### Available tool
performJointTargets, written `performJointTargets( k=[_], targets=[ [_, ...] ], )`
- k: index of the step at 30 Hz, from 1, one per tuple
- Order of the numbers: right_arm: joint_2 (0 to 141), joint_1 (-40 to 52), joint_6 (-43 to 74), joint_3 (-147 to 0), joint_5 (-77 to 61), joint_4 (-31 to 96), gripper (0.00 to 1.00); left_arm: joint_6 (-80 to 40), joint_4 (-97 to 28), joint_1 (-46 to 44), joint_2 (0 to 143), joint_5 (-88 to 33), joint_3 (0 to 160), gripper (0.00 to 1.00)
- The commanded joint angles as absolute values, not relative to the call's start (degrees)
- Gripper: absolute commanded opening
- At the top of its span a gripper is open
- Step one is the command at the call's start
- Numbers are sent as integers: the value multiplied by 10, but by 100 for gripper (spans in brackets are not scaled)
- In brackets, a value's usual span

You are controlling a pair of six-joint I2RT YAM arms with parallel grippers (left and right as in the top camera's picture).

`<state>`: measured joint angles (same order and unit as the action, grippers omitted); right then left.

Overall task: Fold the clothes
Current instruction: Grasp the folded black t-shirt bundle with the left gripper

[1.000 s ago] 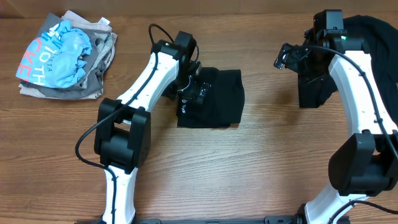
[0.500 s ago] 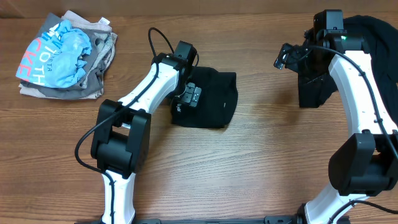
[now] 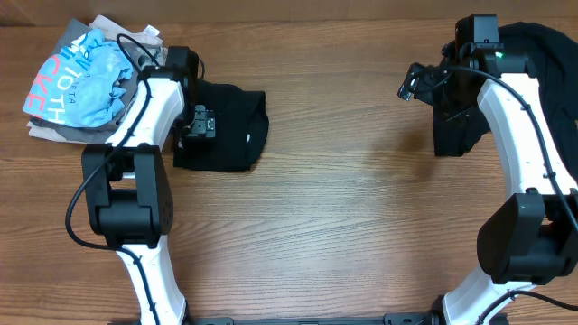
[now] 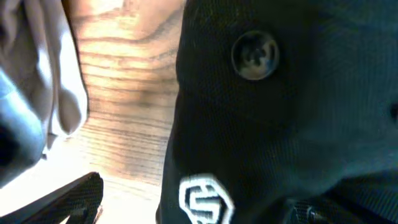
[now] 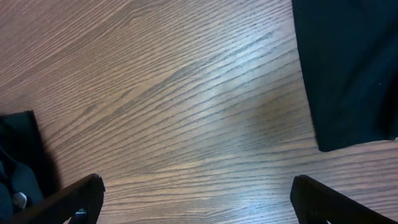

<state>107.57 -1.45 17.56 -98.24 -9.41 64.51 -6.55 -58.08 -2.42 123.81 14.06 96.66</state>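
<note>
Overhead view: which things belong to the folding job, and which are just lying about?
Part of the job: folded black T-shirt; blue and grey clothes pile; black heap at far right.
Just there: wooden table.

Table (image 3: 343, 226): wood-grain, faint sheen. Black T-shirt (image 3: 233, 134): matt knit cloth. Left arm shell (image 3: 146, 110): glossy white plastic.

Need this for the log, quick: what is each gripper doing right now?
Left gripper: jaws open, down on the black shirt, not clamped on it.
Right gripper: jaws open, empty, above the table.
</note>
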Motion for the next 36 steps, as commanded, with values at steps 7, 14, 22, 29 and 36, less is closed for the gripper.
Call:
performJointTargets(
  k=[7,14,22,29,36],
  targets=[
    [1074,-13,176,-986,-90,642,100,-94,-769,-117,1249,77,1240,100],
    [1074,-13,176,-986,-90,637,100,-144,-718,-232,1264,101,1217,100],
    [1074,-13,176,-986,-90,637,100,-189,-715,-277,1336,175,1208,100],
    [1074,-13,163,-986,-90,637,100,-215,-739,-272,1385,234,1208,100],
    [1074,-13,163,-986,-90,637,100,-214,-748,-269,1425,307,1208,100]
  ],
)
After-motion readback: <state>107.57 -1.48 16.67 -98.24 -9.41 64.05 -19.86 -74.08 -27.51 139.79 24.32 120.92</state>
